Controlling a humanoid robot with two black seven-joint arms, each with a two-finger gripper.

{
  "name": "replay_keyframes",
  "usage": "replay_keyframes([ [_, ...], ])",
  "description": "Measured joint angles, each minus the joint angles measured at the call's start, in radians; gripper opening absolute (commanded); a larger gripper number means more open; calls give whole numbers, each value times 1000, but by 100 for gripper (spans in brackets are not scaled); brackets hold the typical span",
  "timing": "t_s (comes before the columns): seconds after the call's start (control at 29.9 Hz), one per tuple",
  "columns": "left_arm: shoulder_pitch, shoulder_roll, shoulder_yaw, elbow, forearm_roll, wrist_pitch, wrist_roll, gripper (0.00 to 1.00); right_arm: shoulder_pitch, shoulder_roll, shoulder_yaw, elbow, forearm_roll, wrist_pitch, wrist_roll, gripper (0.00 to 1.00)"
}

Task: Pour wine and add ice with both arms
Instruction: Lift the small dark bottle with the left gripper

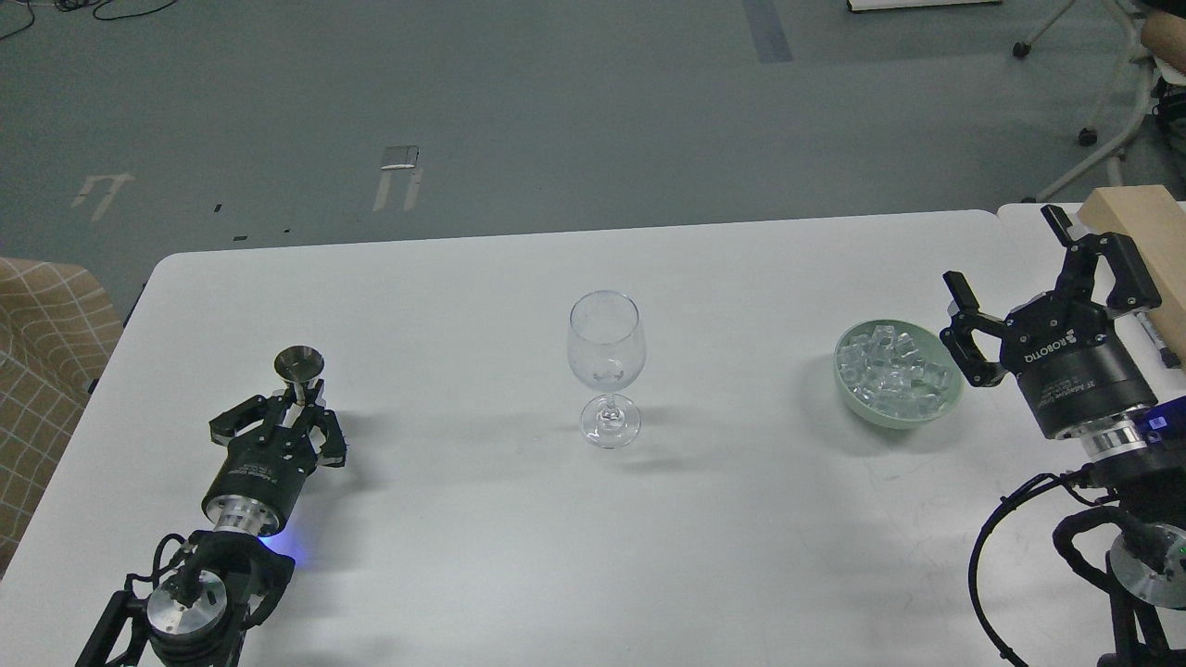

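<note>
A clear, empty stemmed wine glass point(605, 352) stands upright at the middle of the white table point(482, 556). A pale green bowl point(929, 415) holds several small clear ice cubes point(891, 371) at the right. My left gripper point(299, 400) lies low at the front left. It is shut on the stem of a small metal measuring cup point(298, 362), which is upright with its mouth facing up. My right gripper point(1012, 259) is open and empty just right of the bowl, with one finger near the bowl's right rim.
A light wooden block point(1140, 243) lies at the right edge, close behind my right gripper. A beige checked seat point(46, 352) stands off the table's left edge. Chair legs on castors point(1093, 130) stand on the grey floor beyond the table.
</note>
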Motion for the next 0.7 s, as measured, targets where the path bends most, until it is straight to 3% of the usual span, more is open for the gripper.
replay_keyframes([
  [0.7,-80,11,2,-14,3,-1,14,13,-1,0,0,-15,0,0,1,100],
])
